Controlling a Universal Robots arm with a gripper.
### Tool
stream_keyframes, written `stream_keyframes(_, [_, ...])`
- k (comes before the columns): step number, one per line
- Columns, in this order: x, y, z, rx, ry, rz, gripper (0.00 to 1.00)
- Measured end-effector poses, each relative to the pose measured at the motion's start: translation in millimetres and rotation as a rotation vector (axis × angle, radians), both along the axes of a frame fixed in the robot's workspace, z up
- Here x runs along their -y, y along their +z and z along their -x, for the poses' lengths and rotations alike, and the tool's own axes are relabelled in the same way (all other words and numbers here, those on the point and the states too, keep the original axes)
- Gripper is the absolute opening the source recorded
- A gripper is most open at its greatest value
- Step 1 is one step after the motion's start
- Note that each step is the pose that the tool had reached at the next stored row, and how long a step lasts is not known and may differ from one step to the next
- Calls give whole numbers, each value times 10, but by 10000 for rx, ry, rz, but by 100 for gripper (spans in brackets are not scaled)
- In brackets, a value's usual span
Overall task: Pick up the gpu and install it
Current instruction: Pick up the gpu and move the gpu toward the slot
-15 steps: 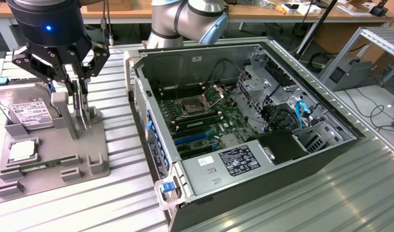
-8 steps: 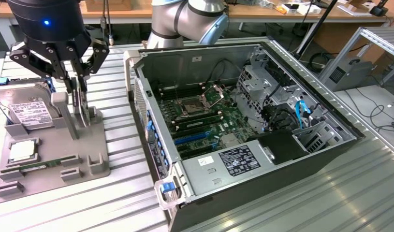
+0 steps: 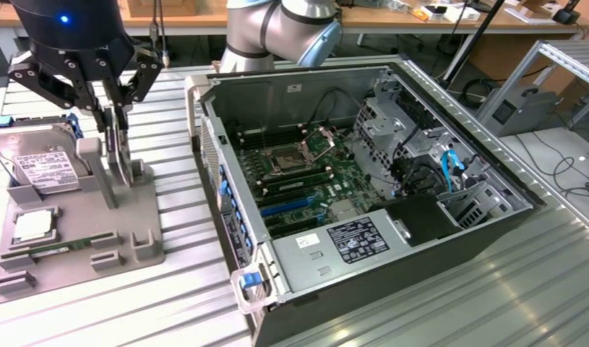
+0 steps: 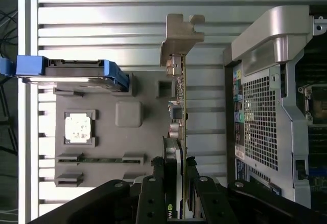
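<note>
The gpu [image 3: 124,157] stands on edge in the grey fixture [image 3: 132,217], its silvery end bracket [image 4: 180,37] pointing away from my wrist. My gripper [image 3: 115,116] hangs straight over it, the fingers pressed against both faces of the card's upper edge. In the wrist view the gpu [image 4: 180,106] shows edge-on and runs into my gripper [image 4: 174,183], with a finger [image 4: 157,183] tight against each side. The card's lower edge still looks level with the fixture [image 4: 138,147]. The open computer case [image 3: 371,181] lies to the exterior view's right, motherboard [image 3: 304,173] exposed.
On the same fixture lie a silver hard drive [image 3: 39,159] with blue rails, a small square chip [image 3: 32,228] and a memory stick [image 3: 58,249]. The case wall [image 4: 276,106] stands close beside the card. Blue expansion slots [image 3: 285,206] show on the motherboard. Everything rests on a ribbed metal table [image 3: 178,303].
</note>
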State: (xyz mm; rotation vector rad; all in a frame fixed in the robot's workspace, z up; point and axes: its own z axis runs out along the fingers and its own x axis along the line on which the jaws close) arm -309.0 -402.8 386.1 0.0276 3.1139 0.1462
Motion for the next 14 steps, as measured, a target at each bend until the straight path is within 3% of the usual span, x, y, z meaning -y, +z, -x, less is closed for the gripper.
stream_keyframes(14, [0,211,1,-1,-1,-33,27])
